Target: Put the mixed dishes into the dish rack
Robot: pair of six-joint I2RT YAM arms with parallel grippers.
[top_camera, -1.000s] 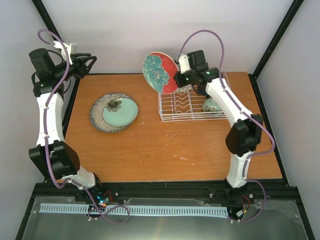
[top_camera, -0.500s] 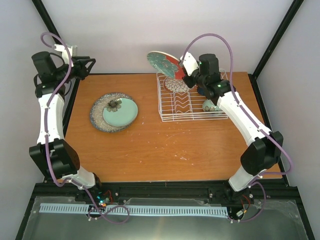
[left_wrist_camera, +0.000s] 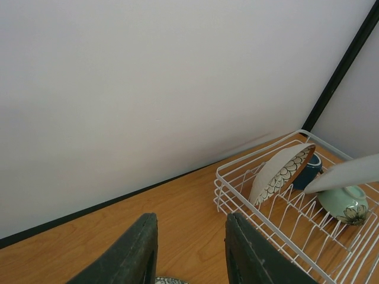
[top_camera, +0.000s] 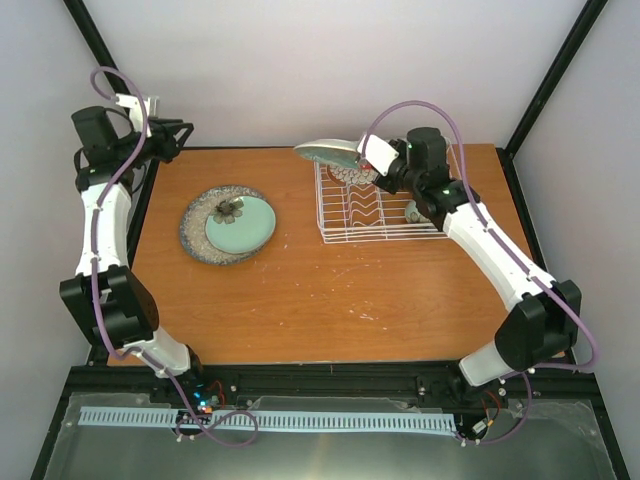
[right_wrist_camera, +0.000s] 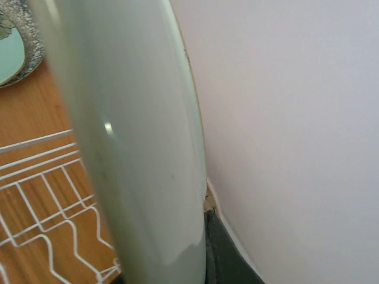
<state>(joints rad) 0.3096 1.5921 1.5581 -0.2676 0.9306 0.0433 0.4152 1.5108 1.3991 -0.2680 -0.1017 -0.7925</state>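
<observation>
Teal plate [top_camera: 328,151] has tipped over in the last second. It stood upright with its face to the overhead camera; now it lies close to flat and shows edge-on, held over the rack's [top_camera: 385,232] far-left corner. Right arm [top_camera: 480,235] has swung its elbow out to the right of the rack to do this. Right jaws are closed on the plate's rim, on the side toward the rack's middle. Judgement: the plate is being turned to suit a divider slot. It is not yet in the rack, and I cannot tell whether it touches wire.

Rack holds three items.
- Petal plate [left_wrist_camera: 278,174] leans in the dividers at the far-left end, below the held plate.
- Mug [left_wrist_camera: 309,171] sits just to the right of it.
- Bowl [left_wrist_camera: 343,204] sits at the right end.
- The near dividers look free.

Well left of the rack, the grey plate [top_camera: 195,235] lies flat on the table [top_camera: 330,300]. Green plate [top_camera: 242,224] is stacked on it, set off toward the rack side. Both are yet to be loaded.

Left arm [top_camera: 105,215] is raised far left of the rack. Its jaws stand apart with nothing between them.
</observation>
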